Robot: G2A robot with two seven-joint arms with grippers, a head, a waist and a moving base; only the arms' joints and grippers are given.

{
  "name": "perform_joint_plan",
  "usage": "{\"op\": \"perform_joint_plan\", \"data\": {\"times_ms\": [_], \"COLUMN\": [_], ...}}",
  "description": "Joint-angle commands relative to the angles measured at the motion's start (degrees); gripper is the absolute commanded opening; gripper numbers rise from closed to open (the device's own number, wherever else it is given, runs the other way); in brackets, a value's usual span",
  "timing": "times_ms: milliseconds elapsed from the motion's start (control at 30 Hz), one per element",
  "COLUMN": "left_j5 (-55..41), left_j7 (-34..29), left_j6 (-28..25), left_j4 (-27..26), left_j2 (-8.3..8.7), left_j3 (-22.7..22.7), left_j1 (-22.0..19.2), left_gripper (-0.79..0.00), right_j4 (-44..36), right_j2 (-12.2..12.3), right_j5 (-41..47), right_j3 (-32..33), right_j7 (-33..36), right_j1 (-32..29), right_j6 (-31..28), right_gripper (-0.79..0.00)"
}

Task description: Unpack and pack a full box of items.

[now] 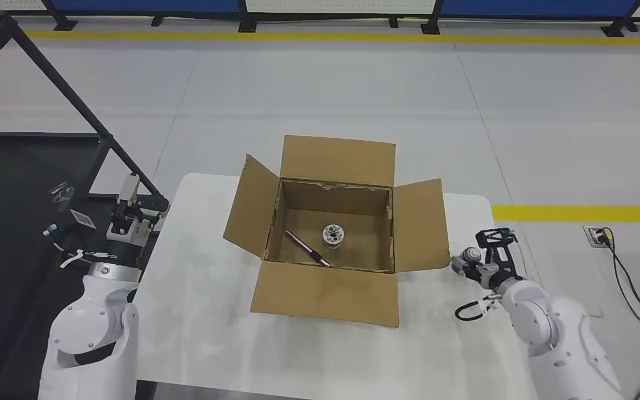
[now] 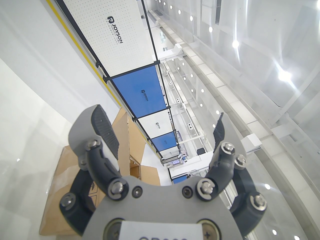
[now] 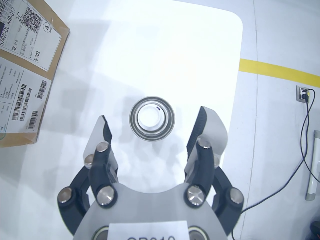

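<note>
Item: my right gripper (image 3: 153, 116), jaws spread wide and empty, with a small metal can (image 3: 152, 119) upright on the white table (image 3: 150, 38) just beyond its fingertips, touching neither; the open cardboard box (image 1: 325, 290) stands between it and my left gripper (image 2: 159, 112), likewise open and empty.

Right end effector (image 3: 153, 114): jaws spread wide, nothing gripped. A round metal can (image 3: 152, 119) with a white centre stands upright on the white tabletop (image 3: 150, 51), between the fingers (image 3: 106, 131) and clear of both. A labelled cardboard box (image 3: 27, 58) lies well apart. On the floor beyond: a yellow line (image 3: 275, 69) and a black cable (image 3: 303, 138) plugged into a socket (image 3: 301, 93).
</note>
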Motion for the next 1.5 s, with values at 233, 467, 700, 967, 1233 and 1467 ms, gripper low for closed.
{"op": "perform_joint_plan", "data": {"times_ms": [233,467,700,967,1233,1467], "left_j5": [0.00,0.00,0.00,0.00,0.00,0.00], "left_j7": [0.00,0.00,0.00,0.00,0.00,0.00], "left_j6": [0.00,0.00,0.00,0.00,0.00,0.00], "left_j4": [0.00,0.00,0.00,0.00,0.00,0.00], "left_j2": [0.00,0.00,0.00,0.00,0.00,0.00], "left_j3": [0.00,0.00,0.00,0.00,0.00,0.00], "left_j1": [0.00,0.00,0.00,0.00,0.00,0.00], "left_gripper": [0.000,0.000,0.000,0.000,0.000,0.000], "right_j4": [0.76,-17.81,-30.58,-14.00,9.20,22.85], "right_j2": [0.15,0.37,-0.19,-2.49,-6.79,-10.07], "right_j5": [-0.37,-2.03,-1.96,2.89,4.97,5.66], "right_j3": [-0.48,3.09,-3.18,-21.83,-37.04,-43.10], "right_j7": [-1.13,-5.89,-8.21,-0.11,4.42,1.89], "right_j1": [2.63,-0.59,3.24,21.25,33.65,38.96], "right_j6": [1.64,10.82,9.67,-2.42,-5.41,-5.20], "right_gripper": [-0.785,-0.785,-0.785,-0.785,-0.785,-0.785]}}
